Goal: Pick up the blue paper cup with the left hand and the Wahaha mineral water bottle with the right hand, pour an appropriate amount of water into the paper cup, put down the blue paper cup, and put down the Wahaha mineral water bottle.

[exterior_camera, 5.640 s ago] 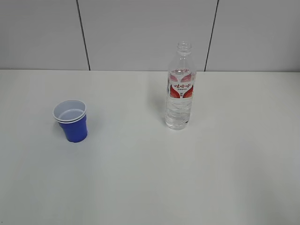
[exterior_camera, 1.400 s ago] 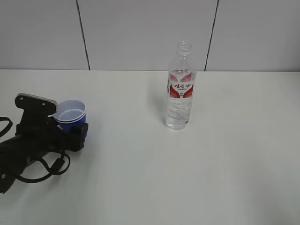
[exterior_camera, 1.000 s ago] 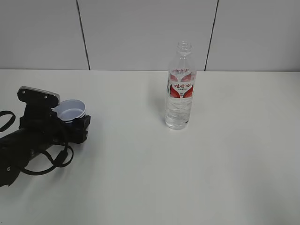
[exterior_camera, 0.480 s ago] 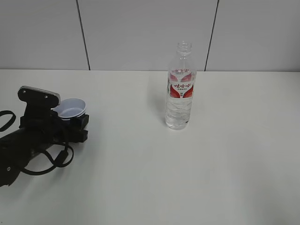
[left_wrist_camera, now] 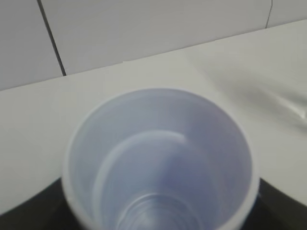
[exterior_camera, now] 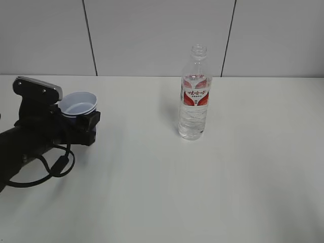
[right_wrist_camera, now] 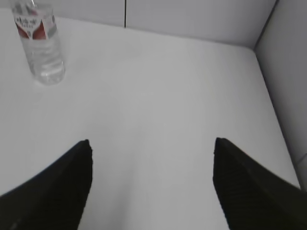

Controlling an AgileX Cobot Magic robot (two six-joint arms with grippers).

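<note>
The blue paper cup shows a white, faintly bluish inside and rim. The clear Wahaha mineral water bottle carries a red-and-white label, and the left hand is black with a grey top plate.

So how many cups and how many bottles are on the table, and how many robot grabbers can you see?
Cups: 1, the blue paper cup, though it looks like two nested together.
Bottles: 1, the Wahaha mineral water bottle.
Robot grippers: 2, the left hand around the cup and the right hand, seen only in its own wrist view.
Total: 4 things.
</note>
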